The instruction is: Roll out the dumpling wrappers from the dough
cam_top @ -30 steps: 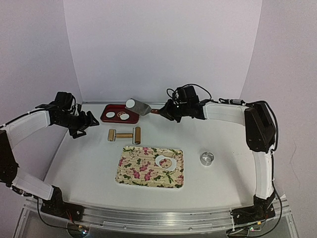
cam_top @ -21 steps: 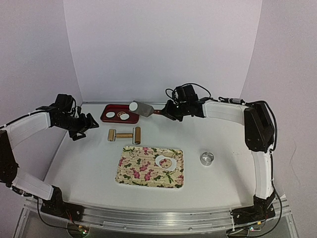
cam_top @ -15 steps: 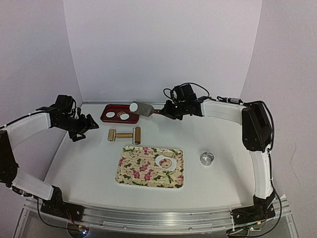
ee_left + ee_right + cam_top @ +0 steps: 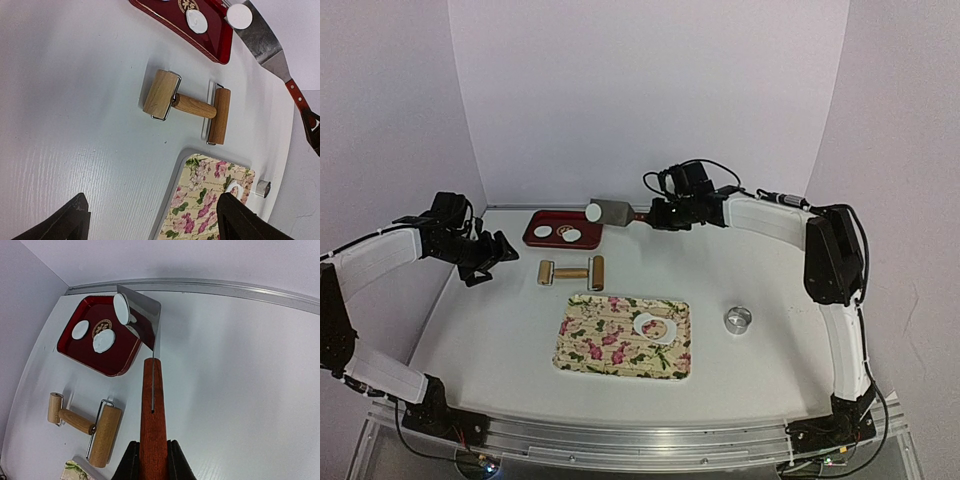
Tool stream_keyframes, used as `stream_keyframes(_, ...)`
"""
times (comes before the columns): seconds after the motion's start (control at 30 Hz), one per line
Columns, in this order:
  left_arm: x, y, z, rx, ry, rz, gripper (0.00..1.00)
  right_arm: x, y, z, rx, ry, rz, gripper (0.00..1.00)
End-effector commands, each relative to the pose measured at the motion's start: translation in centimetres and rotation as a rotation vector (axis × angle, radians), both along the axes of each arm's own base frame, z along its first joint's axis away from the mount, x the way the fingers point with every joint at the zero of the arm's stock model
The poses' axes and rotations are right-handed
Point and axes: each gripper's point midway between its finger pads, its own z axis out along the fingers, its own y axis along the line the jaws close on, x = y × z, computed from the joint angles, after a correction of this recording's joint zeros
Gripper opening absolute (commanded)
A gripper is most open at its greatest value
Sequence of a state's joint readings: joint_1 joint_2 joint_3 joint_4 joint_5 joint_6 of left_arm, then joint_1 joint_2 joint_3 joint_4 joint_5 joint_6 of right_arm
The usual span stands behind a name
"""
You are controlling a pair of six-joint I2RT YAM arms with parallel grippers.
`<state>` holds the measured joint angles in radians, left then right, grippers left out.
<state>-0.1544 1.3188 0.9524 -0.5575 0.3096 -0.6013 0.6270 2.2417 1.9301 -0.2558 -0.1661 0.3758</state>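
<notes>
Wrapper (image 4: 121, 309) sits on the spatula (image 4: 145, 315) over the tray's (image 4: 115, 363) far-right corner. Right jaws clamp the handle, left jaws wide open, empty. Next, I'd guess: tilt it off.

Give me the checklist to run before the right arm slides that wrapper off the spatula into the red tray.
1. Grip: right gripper shut on the spatula handle: ok.
2. Load: wrapper sits at the blade's far corner, overhanging slightly: not ok.
3. Aim: wrapper hangs over the red tray at its right end: ok.
4. Landing spot: two wrappers lie further left, right end bare: ok.
5. Blade height above tray: cannot tell.
6. Left gripper open, away from tray: ok.
</notes>
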Motion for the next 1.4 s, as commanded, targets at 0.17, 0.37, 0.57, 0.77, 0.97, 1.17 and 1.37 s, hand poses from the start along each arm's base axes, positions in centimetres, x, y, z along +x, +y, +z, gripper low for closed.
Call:
stream_keyframes(0.17,0.2,0.5,1.2,0.013,-0.047,0.006,0.88,1.5,1.0,3.2,-0.077,-0.171,0.041,0.0)
stream_keyframes(0.37,0.1,0.5,1.1,0.014,-0.045,0.001,0.88,1.7,1.6,3.4,-0.087,-0.187,0.052,0.0)
stream_keyframes(0.57,0.1,0.6,1.4,0.019,-0.055,-0.002,0.88,1.8,1.7,3.3,-0.115,-0.197,0.049,0.0)
stream_keyframes(0.77,-0.1,0.6,1.1,0.019,-0.049,-0.005,0.88,1.6,1.6,4.1,-0.159,-0.238,0.041,0.0)
stream_keyframes(0.97,-0.1,0.6,1.0,0.018,-0.047,-0.01,0.88,1.6,1.2,5.6,-0.223,-0.302,-0.005,0.0)
stream_keyframes(1.17,-0.1,0.6,1.0,0.022,-0.047,-0.014,0.89,1.7,-0.4,9.9,-0.237,-0.383,-0.085,0.0)
stream_keyframes(1.37,0.1,0.5,0.9,0.022,-0.048,-0.02,0.89,0.8,-2.6,14.2,-0.257,-0.452,-0.139,0.0)
